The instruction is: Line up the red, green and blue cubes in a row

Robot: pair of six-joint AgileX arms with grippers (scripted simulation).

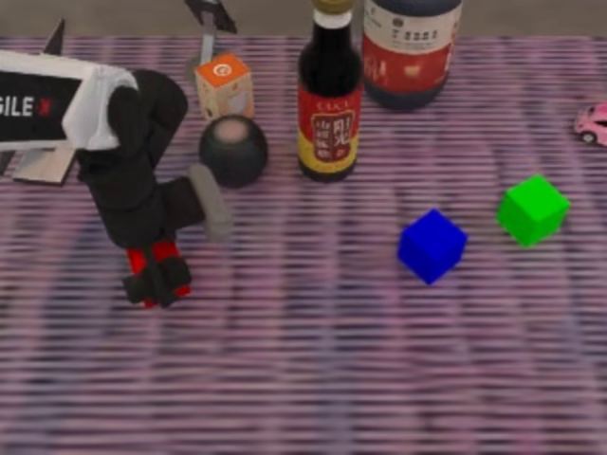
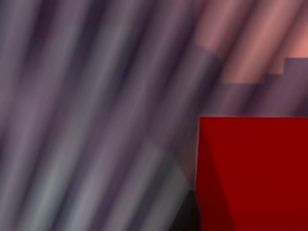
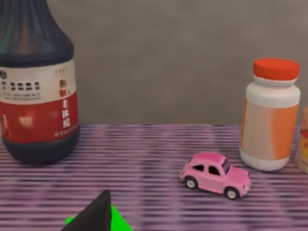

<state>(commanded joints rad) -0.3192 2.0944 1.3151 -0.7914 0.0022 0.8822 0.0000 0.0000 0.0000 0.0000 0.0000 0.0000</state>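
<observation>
Down on the left side of the striped table [image 1: 303,379], the left gripper [image 1: 157,277] is low over the red cube [image 1: 152,261], its fingers on two sides of the cube, pinching it. Close up, the wrist view shows red at the lower right. The blue cube [image 1: 432,245] sits right of the middle, and the green cube [image 1: 533,209] is near it, farther right. The right gripper does not show from above; I cannot tell how its jaws are.

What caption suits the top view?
Left gripper straddles the red cube; blue cube and green cube wait at right.
</observation>
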